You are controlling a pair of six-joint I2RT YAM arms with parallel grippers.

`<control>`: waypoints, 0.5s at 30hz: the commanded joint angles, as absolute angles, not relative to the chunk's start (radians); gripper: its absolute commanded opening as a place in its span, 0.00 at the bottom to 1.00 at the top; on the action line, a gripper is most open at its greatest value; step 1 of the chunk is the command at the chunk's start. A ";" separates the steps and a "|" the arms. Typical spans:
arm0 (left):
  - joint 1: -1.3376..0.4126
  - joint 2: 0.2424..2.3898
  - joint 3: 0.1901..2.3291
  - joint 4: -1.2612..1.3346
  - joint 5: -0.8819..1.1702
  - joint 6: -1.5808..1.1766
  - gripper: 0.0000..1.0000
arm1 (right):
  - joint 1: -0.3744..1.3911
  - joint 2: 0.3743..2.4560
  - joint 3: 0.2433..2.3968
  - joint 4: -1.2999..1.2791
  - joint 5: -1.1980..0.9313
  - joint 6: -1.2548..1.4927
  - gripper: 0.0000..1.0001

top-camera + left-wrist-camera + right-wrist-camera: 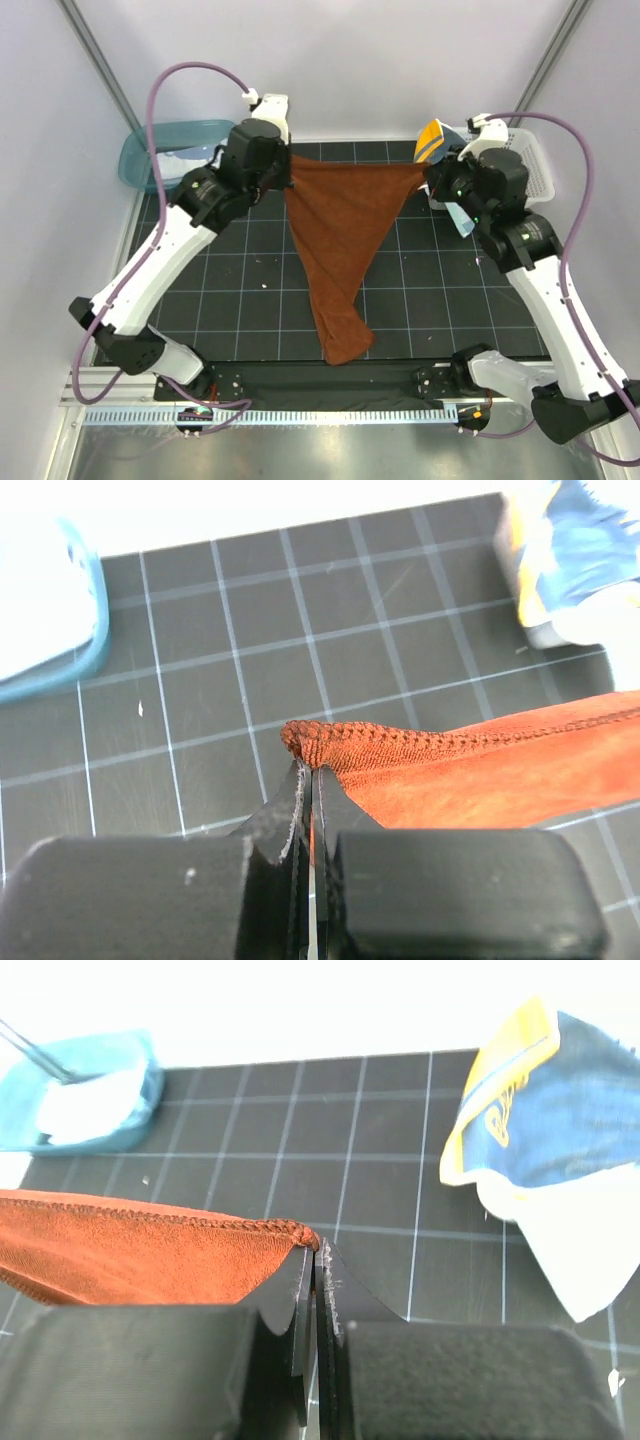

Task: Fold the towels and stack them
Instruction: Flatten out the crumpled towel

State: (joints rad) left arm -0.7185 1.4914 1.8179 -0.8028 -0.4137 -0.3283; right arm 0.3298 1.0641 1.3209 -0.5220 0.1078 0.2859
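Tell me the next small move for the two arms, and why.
Probably raise the left gripper and right gripper together, keeping the brown towel stretched in the air. Each pinches a top corner, the edge taut between them, while the rest hangs narrowing to a point.

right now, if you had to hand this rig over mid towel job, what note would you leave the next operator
Left gripper: shut on one top corner of the rust-brown terry towel.
Right gripper: shut on the other top corner. The towel is stretched between the two, its tail trailing toward the near edge.
Navy towel with yellow-orange border and a pale cloth hang at the white lattice basket, back right.
Teal plastic tub, back left, holds something pale; cannot tell what.
Done: no folded stack in view.
Left: fold the brown towel, then the others, and stack them.
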 commanded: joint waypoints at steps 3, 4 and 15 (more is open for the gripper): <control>-0.749 1.413 1.946 -0.905 -0.393 -0.252 0.00 | 0.327 1.005 1.459 -0.557 0.068 0.187 0.01; -0.753 1.399 1.951 -0.908 -0.391 -0.249 0.00 | 0.327 0.999 1.483 -0.561 0.071 0.184 0.01; -0.772 1.270 2.046 -0.951 -0.313 -0.215 0.00 | 0.327 0.962 1.620 -0.595 0.015 0.110 0.01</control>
